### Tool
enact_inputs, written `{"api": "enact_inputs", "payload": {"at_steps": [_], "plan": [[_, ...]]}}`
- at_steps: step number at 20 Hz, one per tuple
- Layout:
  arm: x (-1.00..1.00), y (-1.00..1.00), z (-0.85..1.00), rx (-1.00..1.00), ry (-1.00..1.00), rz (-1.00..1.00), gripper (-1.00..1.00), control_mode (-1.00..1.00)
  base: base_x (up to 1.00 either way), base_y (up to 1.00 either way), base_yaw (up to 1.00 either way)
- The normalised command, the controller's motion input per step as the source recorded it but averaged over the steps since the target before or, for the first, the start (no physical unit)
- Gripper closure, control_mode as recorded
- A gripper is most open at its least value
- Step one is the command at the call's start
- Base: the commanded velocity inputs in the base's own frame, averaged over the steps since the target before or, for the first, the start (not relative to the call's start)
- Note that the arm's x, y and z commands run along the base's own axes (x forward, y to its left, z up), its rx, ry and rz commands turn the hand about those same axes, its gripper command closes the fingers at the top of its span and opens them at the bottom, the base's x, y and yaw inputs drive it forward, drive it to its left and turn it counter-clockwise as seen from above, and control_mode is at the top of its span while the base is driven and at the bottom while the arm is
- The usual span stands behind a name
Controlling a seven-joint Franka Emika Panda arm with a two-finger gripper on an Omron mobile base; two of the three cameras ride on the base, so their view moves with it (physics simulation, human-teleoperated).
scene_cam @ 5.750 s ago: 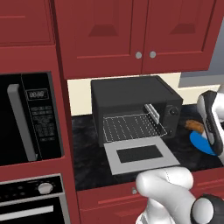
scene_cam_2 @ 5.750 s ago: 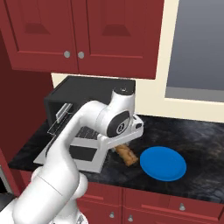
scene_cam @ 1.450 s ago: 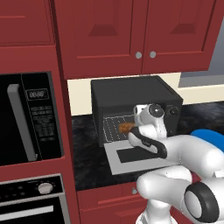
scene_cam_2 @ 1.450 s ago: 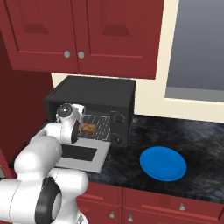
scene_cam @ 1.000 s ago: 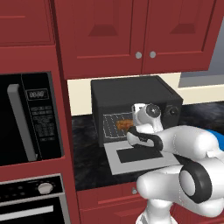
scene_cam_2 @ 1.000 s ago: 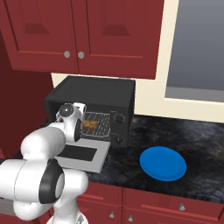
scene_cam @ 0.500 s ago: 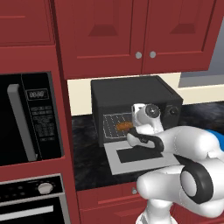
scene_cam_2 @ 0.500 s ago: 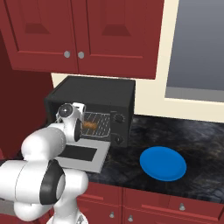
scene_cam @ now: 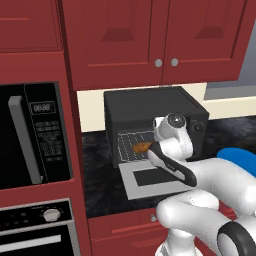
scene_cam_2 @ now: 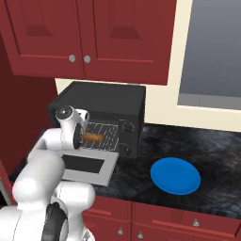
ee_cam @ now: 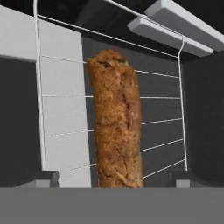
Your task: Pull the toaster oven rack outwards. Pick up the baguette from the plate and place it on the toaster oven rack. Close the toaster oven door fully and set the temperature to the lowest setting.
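Note:
The golden-brown baguette (ee_cam: 117, 127) lies on the silver wire toaster oven rack (ee_cam: 162, 131), which is pulled out of the black toaster oven (scene_cam: 150, 107). My gripper (ee_cam: 116, 178) is open. Its fingertips (ee_cam: 48, 177) stand well apart on either side of the loaf, with gaps to it. The base views show the hand at the oven mouth, over the baguette (scene_cam: 141, 147) (scene_cam_2: 93, 137). The toaster oven door (scene_cam: 150, 179) hangs open and flat in front. The blue plate (scene_cam_2: 175, 175) sits empty on the counter to the right.
A built-in black microwave (scene_cam: 35, 132) stands to the left with an oven below it. Red cabinets (scene_cam: 150, 35) hang above the toaster oven. Two rails run along the cavity's side wall. The oven's knobs (scene_cam_2: 126, 136) are on its right panel.
The gripper brought the baguette from the plate to the rack, and over the last second its jaws spread apart and let the loaf go. The arm has clearly moved.

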Motion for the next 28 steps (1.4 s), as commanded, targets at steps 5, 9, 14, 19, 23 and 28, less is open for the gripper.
{"api": "enact_inputs", "payload": {"at_steps": [5,9,14,19,23,28], "plan": [[-0.33,0.00,1.00,0.00,-0.20,0.00,-1.00,-1.00,0.00,0.00,0.00],[-0.86,0.00,0.37,0.00,-0.04,-0.02,-1.00,-1.00,0.00,0.00,0.00],[-0.92,-0.27,-0.41,0.05,0.00,-0.19,-1.00,-1.00,0.00,0.00,0.00],[-0.14,-0.43,-0.33,0.16,0.00,-0.52,-1.00,-1.00,0.00,0.00,0.00],[0.00,-0.21,-0.17,0.21,-0.05,-0.61,-1.00,-1.00,0.00,0.00,0.00],[0.00,-0.08,-0.24,0.29,-0.12,-0.54,-1.00,-1.00,0.00,0.00,0.00]]}}
